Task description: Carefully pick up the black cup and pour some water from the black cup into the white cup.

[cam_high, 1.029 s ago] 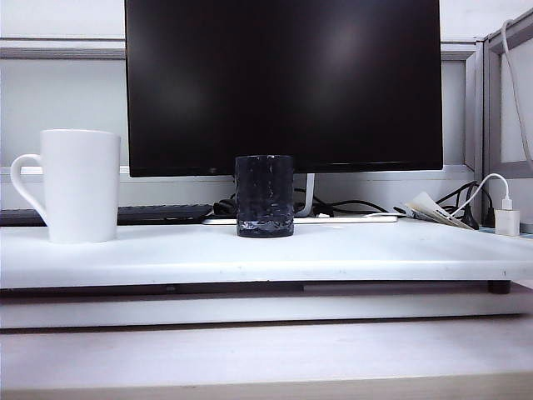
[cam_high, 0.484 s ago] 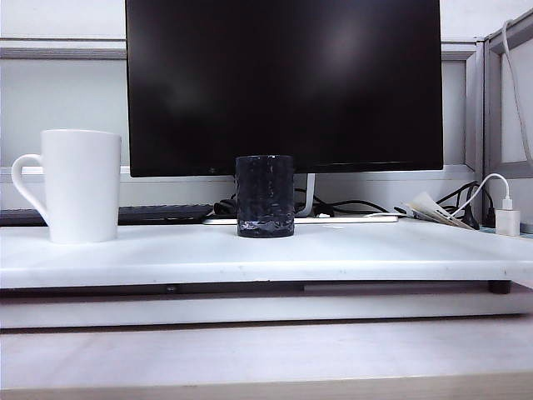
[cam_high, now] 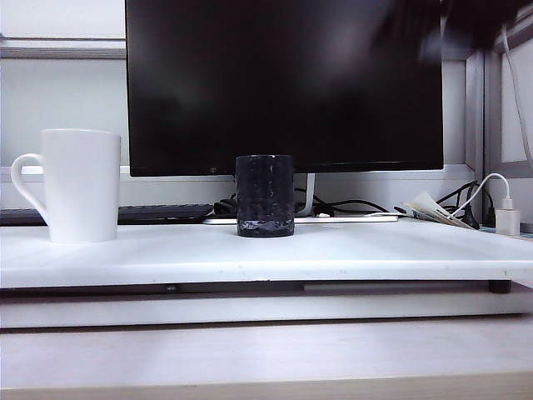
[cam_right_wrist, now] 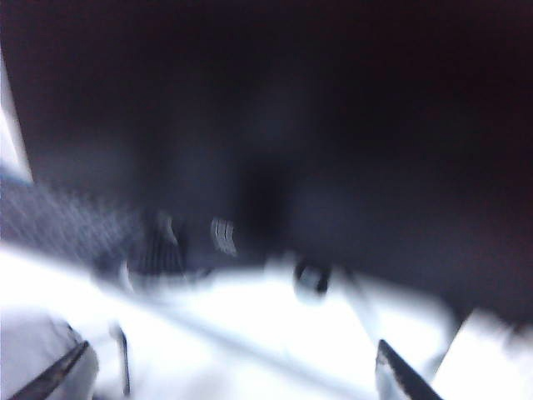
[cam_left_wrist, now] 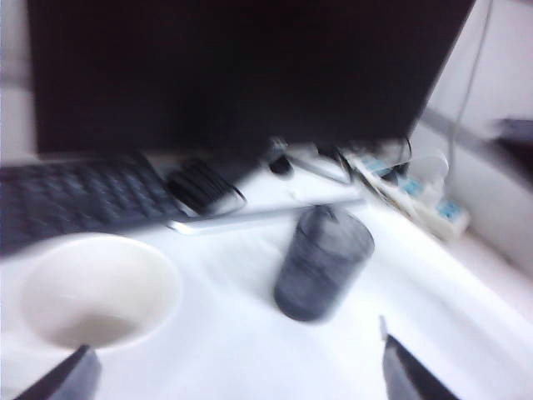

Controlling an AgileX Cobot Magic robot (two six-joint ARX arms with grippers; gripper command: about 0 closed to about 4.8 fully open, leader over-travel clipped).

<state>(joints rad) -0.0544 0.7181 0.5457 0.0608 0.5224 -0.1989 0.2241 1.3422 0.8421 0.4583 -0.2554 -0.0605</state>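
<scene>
Dark monitor (cam_high: 283, 83) (off), white desk (cam_high: 266, 258)

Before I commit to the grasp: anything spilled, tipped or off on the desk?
Nothing stands out. The black cup and the white cup both stand upright and apart on the white desk, which looks dry. The left end effector and right end effector are open, holding nothing; both wrist views are blurred.

Left tool (cam_left_wrist: 237, 375), right tool (cam_right_wrist: 233, 371): dark pointed fingertips
</scene>
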